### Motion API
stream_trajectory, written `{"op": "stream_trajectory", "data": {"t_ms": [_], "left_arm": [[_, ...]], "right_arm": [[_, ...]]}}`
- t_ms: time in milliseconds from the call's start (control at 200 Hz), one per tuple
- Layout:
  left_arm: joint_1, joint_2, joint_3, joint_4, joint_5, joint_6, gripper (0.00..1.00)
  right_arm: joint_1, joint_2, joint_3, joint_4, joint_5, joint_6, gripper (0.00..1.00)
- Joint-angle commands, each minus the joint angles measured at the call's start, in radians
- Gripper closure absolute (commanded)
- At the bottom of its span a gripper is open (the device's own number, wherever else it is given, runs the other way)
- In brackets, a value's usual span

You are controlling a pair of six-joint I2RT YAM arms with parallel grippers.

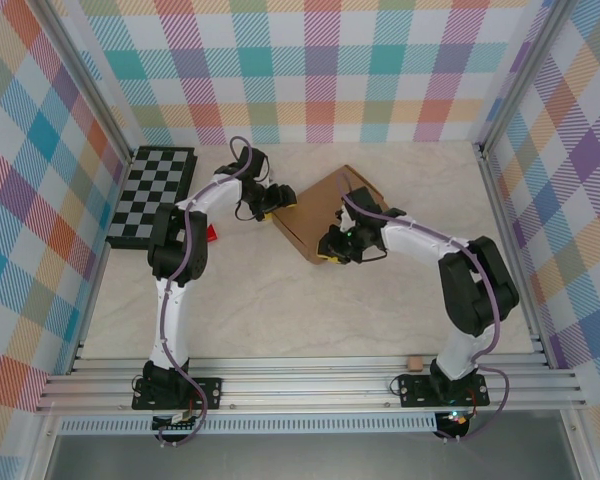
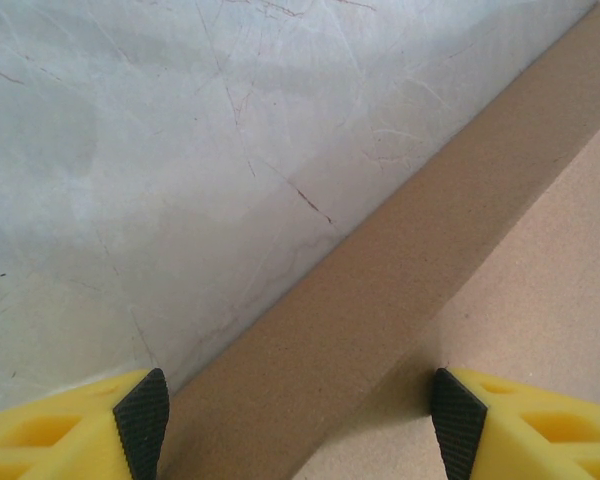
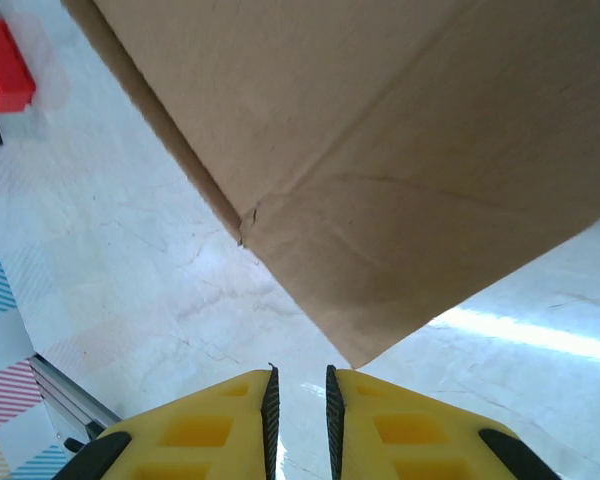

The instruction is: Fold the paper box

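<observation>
My right claw (image 3: 298, 410) is pinched nearly shut on nothing, just by a corner of the paper box (image 3: 430, 150). My left claw (image 2: 300, 430) is wide open over the box's other edge. Far off left lies a chessboard (image 1: 152, 195).

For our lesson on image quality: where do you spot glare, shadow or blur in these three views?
Right wrist view: a bright streak of glare on the table beside the paper box. Left wrist view: a soft, dark shadow on the cardboard by the right finger, table scratches sharp. Top view: flat, even light, only faint shadows.
</observation>
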Motion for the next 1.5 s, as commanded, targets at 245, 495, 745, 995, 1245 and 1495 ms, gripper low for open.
{"op": "stream_trajectory", "data": {"t_ms": [245, 495, 745, 995, 1245, 1495], "left_arm": [[-0.015, 0.020, -0.016, -0.095, -0.040, -0.022, 0.28], [-0.015, 0.015, -0.044, -0.072, -0.034, -0.040, 0.28], [-0.012, 0.017, -0.035, -0.089, -0.052, -0.026, 0.28], [-0.006, 0.027, -0.011, -0.122, -0.061, -0.006, 0.28], [-0.006, 0.027, -0.013, -0.119, -0.055, -0.013, 0.28], [-0.006, 0.025, -0.013, -0.122, -0.050, -0.009, 0.28]], "right_arm": [[0.021, 0.106, 0.048, -0.007, 0.027, -0.026, 0.78], [0.024, 0.129, 0.025, 0.038, 0.004, -0.004, 0.78], [0.048, -0.011, 0.058, -0.098, 0.189, -0.197, 0.67], [0.063, -0.109, 0.104, -0.122, 0.370, -0.611, 0.65], [0.157, -0.035, 0.060, 0.022, 0.483, -0.915, 0.58], [0.204, 0.062, 0.086, 0.042, 0.586, -0.926, 0.55]]}}
